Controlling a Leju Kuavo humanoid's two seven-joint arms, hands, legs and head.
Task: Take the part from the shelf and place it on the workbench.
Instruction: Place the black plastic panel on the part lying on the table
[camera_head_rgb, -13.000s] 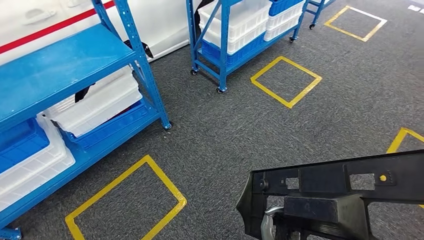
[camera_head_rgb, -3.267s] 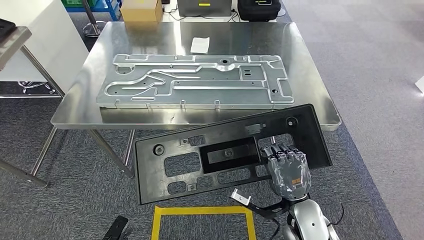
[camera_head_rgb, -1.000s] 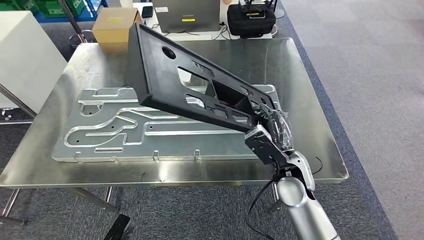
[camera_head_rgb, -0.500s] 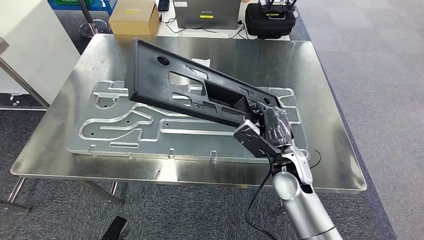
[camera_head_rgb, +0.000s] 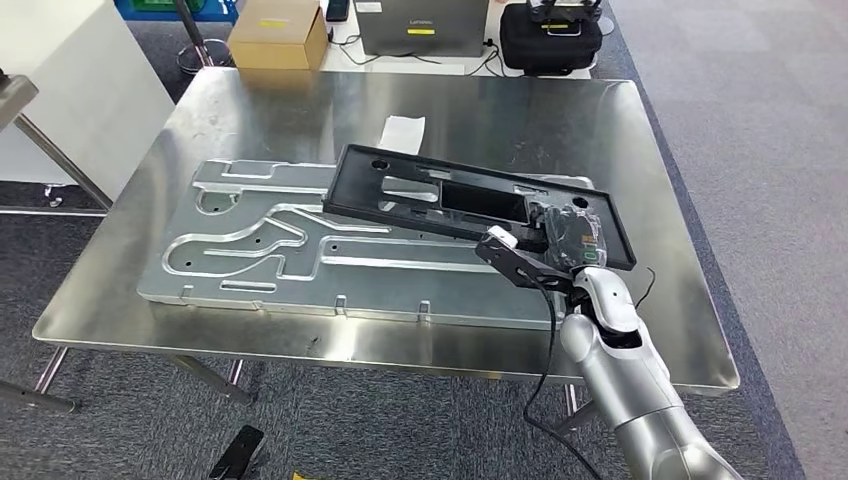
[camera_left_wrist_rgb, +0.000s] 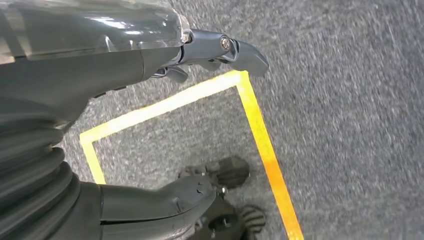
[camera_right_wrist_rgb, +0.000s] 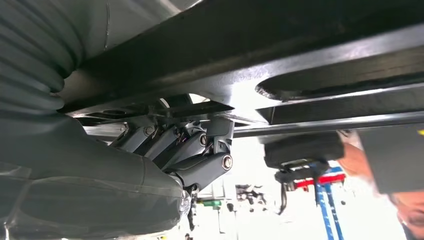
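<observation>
In the head view, one long black plastic panel with cut-outs (camera_head_rgb: 470, 200) is lying tilted over one embossed silver metal plate (camera_head_rgb: 350, 250) on the steel desk (camera_head_rgb: 660, 150). The right robot hand (camera_head_rgb: 568, 232) is grasping the panel's near end, close to the desk's right edge. One cardboard box (camera_head_rgb: 278, 32) is sitting beyond the far edge.

In the left wrist view, the left robot hand (camera_left_wrist_rgb: 150, 75) is hanging with nothing in it and its fingers apart over grey carpet with yellow tape (camera_left_wrist_rgb: 257, 135).

In the right wrist view, dark fingers (camera_right_wrist_rgb: 200, 150) are gripping the panel's top side.

Metal plate (camera_head_rgb: 300, 250) fills workbench (camera_head_rgb: 500, 110) middle (paper (camera_head_rgb: 403, 132) behind); far strip seemingly bare.
</observation>
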